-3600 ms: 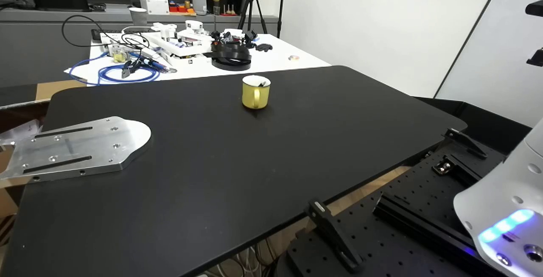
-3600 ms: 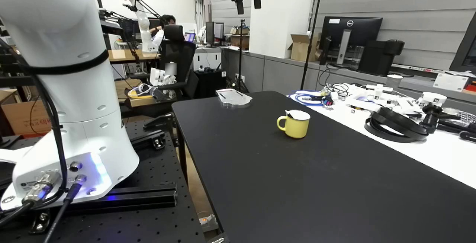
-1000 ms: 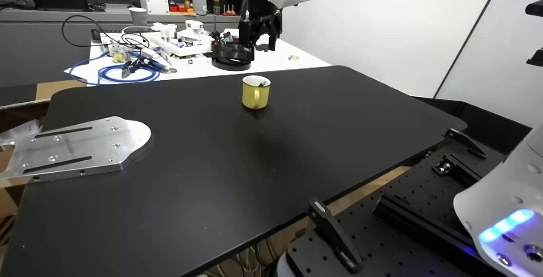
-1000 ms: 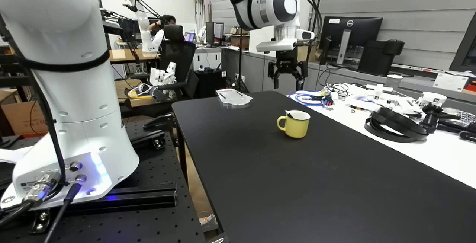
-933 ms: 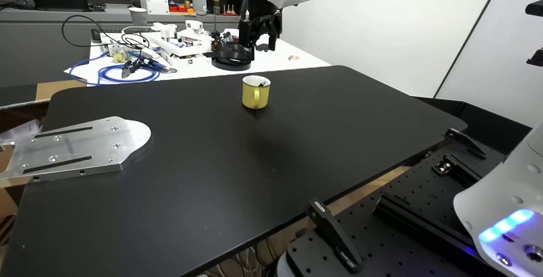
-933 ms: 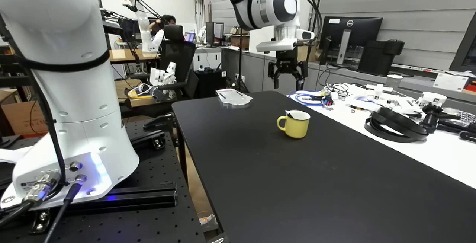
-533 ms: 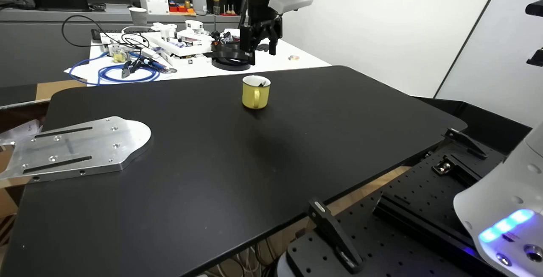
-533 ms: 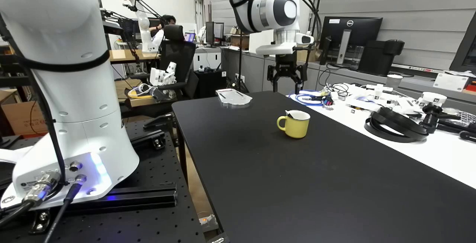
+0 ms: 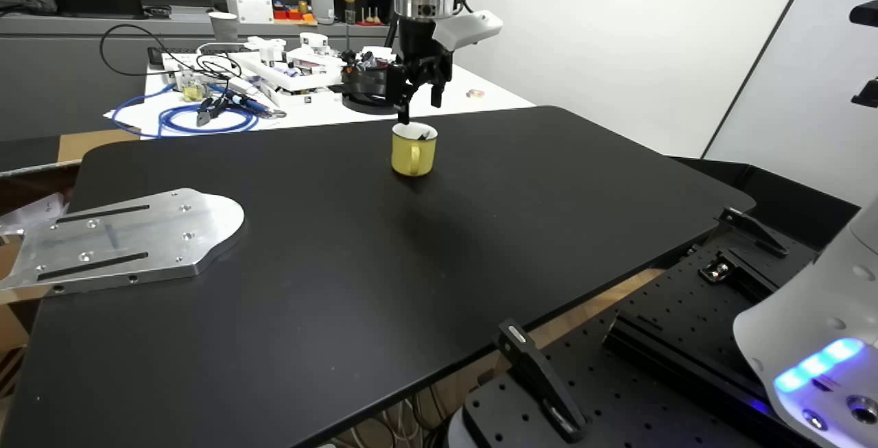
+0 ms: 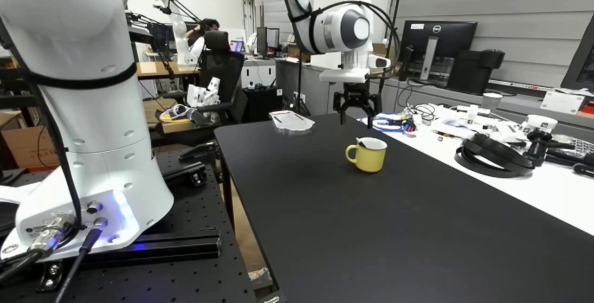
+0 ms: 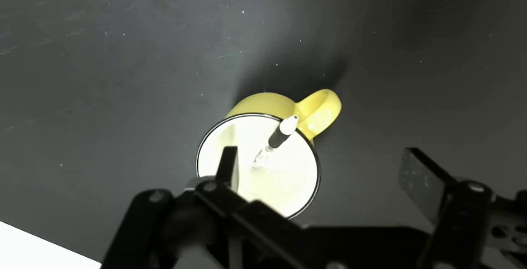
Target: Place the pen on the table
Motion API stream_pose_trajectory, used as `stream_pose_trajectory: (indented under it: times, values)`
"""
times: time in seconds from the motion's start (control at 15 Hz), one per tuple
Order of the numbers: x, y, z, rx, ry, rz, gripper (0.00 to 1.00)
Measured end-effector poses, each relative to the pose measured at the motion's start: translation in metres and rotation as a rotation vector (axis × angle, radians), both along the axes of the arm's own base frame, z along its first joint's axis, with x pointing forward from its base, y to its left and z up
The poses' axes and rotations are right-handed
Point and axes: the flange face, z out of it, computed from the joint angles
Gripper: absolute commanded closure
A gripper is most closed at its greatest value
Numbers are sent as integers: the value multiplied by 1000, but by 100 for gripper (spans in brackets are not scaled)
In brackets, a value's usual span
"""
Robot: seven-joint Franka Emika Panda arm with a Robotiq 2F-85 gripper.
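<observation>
The pen [image 11: 279, 138] leans inside the small yellow cup [image 11: 263, 105], its white and dark end at the rim near the handle in the wrist view. Only its dark end [image 9: 424, 136] shows in an exterior view, as it does here [image 10: 361, 143]. The cup [image 9: 412, 158] stands upright on the black table [image 9: 343, 263]; it also shows in an exterior view [image 10: 370, 158]. My gripper [image 11: 321, 166] is open and empty, pointing down above the cup. One finger overlaps the cup's mouth; the other is off to its right. It shows in both exterior views [image 9: 420, 110] [image 10: 356, 123].
A silver metal plate [image 9: 130, 235] lies at the table's edge, also in an exterior view [image 10: 291, 122]. A white table [image 9: 473, 84] with cables and parts adjoins the black table. Black clamps [image 9: 538, 379] stand by the robot base [image 10: 116, 187].
From high above 3.6 s ago, my gripper has come down over the table. In the last half second it lowers further toward the cup, staying open. The cup and pen have not moved.
</observation>
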Motion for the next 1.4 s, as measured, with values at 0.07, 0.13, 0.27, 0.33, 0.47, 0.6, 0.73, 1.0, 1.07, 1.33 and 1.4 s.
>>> stream_pose_trajectory:
  times: [0.07,0.13,0.27,0.33,0.47,0.6,0.73,1.0,1.07,1.33,1.4]
  values:
    - [0,-1,-3,0,2,-2,0]
    - [-1,-3,-5,-1,2,-4,0]
    - [-2,-8,-9,-3,5,-11,0]
    - [-2,-11,-11,-5,8,-14,0]
    - [-4,-15,-15,-9,13,-20,0]
    - [-5,-18,-19,-9,13,-24,0]
    - [-6,-19,-23,-4,11,-26,26]
    - [-7,-19,-30,10,-13,-22,55]
    - [-7,-18,-31,14,-19,-21,61]
    - [-6,-18,-31,27,-50,-17,89]
    - [-7,-19,-31,29,-55,-17,95]
